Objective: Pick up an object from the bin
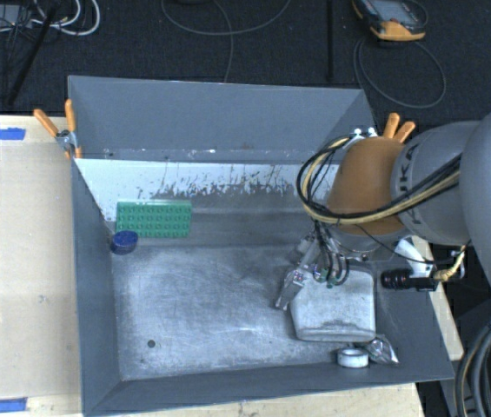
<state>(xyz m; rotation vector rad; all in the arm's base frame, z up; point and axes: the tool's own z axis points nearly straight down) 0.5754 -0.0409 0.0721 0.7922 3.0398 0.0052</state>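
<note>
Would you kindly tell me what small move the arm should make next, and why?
Probably a short shift toward the grey flat pad: the gripper hangs by its left edge, while the green studded plate and blue cap lie far off.

One camera looks down from above, tilted slightly toward twelve o'clock, framing the whole grey metal bin point(219, 133) closely.

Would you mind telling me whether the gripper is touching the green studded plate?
Apart: the camera view shows bare bin floor between the gripper and the green studded plate.
</note>
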